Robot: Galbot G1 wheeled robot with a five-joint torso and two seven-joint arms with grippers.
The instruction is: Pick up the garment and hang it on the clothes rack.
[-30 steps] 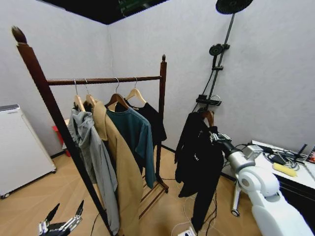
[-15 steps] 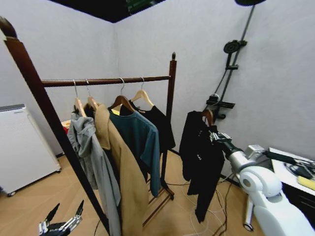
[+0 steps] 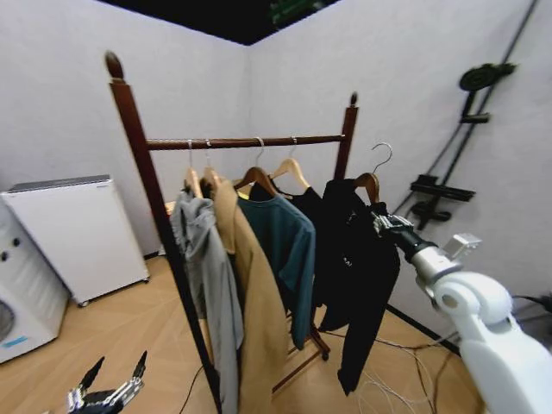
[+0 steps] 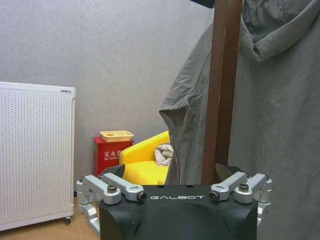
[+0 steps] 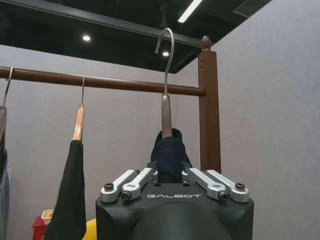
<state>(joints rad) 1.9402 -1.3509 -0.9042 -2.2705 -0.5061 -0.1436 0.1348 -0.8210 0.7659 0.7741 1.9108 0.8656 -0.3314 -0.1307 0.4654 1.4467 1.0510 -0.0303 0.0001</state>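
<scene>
The garment (image 3: 362, 259), black and limp, hangs from a wooden hanger (image 3: 369, 181) whose metal hook (image 3: 380, 159) points up. My right gripper (image 3: 385, 224) is shut on it at the collar, just right of the clothes rack's far post (image 3: 347, 138). In the right wrist view the hook (image 5: 166, 60) rises a little higher than the rod (image 5: 115, 83) and near the post (image 5: 209, 105), clear of the rod, with the dark collar (image 5: 169, 150) between my fingers. My left gripper (image 3: 108, 392) sits low at the front left, open and holding nothing.
On the rod (image 3: 250, 141) hang a grey hoodie (image 3: 207, 276), a tan coat (image 3: 254, 328), a teal shirt (image 3: 289, 250) and a black top. White appliances (image 3: 78, 233) stand at the left wall. Cables lie on the floor at the right.
The camera has swung, so the whole scene slid sideways. The right gripper and the hanging garment now stand much closer to the rack's far post. The left gripper is unchanged.
</scene>
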